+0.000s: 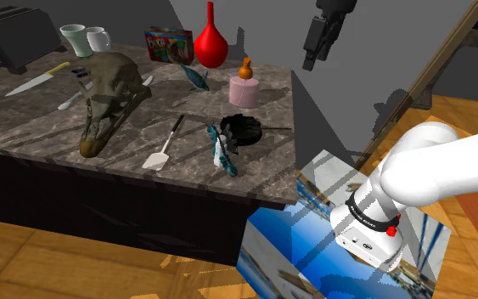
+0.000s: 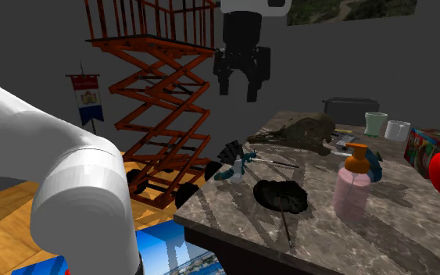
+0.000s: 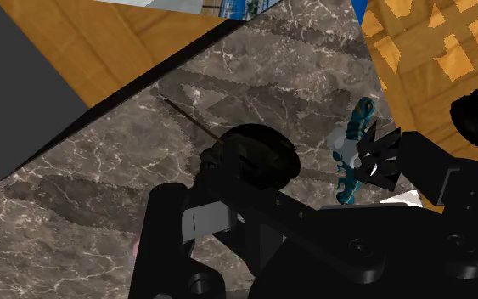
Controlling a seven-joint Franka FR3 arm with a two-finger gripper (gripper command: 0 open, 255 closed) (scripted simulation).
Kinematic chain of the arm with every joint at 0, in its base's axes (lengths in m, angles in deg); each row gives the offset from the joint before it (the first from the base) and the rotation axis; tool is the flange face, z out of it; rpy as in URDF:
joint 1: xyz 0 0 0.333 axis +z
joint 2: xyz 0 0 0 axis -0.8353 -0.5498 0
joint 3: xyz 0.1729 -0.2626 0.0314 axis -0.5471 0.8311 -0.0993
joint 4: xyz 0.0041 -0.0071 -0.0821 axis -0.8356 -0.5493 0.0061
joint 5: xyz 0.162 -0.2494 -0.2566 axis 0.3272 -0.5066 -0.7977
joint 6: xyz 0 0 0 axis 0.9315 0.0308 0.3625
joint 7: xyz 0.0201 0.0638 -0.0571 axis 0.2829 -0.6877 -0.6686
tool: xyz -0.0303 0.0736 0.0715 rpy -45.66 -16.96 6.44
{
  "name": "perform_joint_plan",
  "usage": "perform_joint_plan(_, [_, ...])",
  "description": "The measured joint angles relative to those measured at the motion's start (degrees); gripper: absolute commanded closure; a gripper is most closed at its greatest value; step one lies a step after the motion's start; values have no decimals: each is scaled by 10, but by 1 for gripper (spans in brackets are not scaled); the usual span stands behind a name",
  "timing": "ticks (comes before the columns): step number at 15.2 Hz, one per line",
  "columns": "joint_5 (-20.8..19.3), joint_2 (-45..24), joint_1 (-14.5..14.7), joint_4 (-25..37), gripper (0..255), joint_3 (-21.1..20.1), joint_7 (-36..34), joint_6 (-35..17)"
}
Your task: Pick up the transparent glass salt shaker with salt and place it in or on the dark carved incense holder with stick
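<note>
Well beneath the claw (image 2: 239,92): incense holder (image 2: 280,195).

On the grey-brown countertop (image 1: 33,127) veined in pale lines, the incense holder (image 1: 244,127) is black, the bottle (image 1: 244,88) near it pink with an orange pump, the vase (image 1: 210,42) beyond that glossy red, and the skull (image 1: 109,93) well apart from the holder olive-brown.
</note>
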Motion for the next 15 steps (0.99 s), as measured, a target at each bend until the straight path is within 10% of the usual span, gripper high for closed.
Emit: perform_joint_plan(15, [-14,-286,-7,120,0,-184,-266,-49])
